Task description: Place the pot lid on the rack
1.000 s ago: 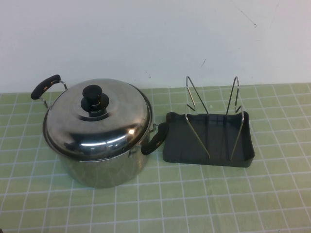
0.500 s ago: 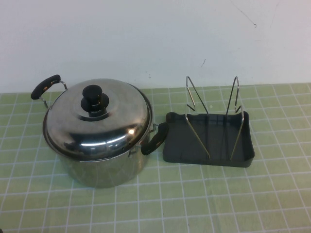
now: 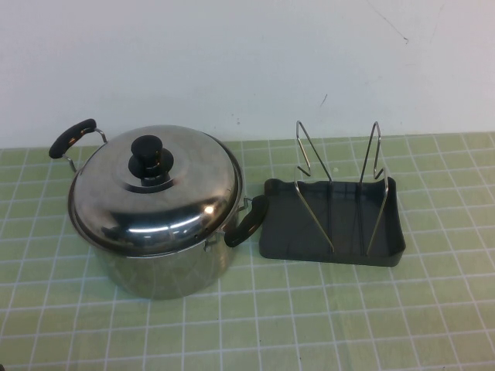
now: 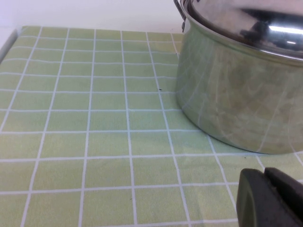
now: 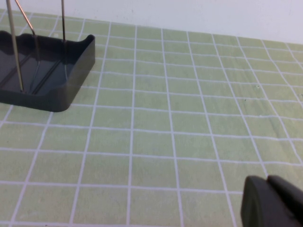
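The shiny domed pot lid [image 3: 174,205] with its black knob [image 3: 147,154] sits on the steel pot [image 3: 170,267] at the left of the table in the high view. The dark grey rack [image 3: 290,232] with two upright wire loops [image 3: 313,182] stands just right of the pot. Neither gripper shows in the high view. In the left wrist view my left gripper [image 4: 266,176] is shut and empty, low over the mat, short of the pot [image 4: 236,99] and the lid's rim [image 4: 246,23]. In the right wrist view my right gripper [image 5: 267,182] is shut and empty, away from the rack's corner [image 5: 61,80].
The table is covered by a green mat with a white grid [image 3: 348,317]. A white wall [image 3: 247,62] closes the back. The pot's black handles [image 3: 73,137] stick out at its left and toward the rack [image 3: 247,220].
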